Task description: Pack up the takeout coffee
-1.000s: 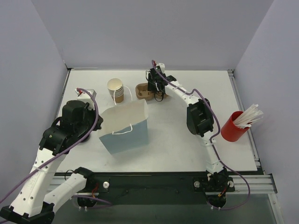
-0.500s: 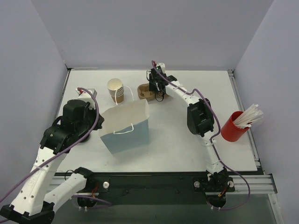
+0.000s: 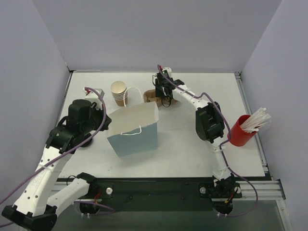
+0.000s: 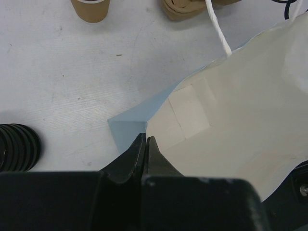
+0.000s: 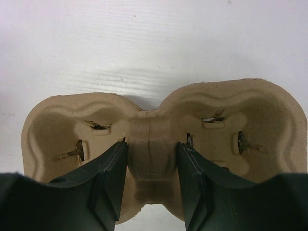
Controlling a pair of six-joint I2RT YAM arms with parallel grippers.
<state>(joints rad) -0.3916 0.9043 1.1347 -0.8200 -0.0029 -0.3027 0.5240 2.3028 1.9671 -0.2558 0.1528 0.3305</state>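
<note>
Left gripper (image 4: 146, 139) pinches paper bag (image 4: 240, 120) corner: thin paper may slip, mouth collapses. Right gripper (image 5: 151, 144) clamps pulp tray (image 5: 260, 110) bridge: tray may swing, snag bag rim.

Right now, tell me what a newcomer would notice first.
A pale blue paper bag stands open at centre, the left gripper pinching its rim. Behind it, the right gripper grips the middle of an empty brown moulded-pulp two-cup tray. A red cup of white straws sits far right.

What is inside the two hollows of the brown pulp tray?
Nothing: both hollows of the pulp tray look empty, no cups. The right pincer gripping it covers its near edge.
</note>
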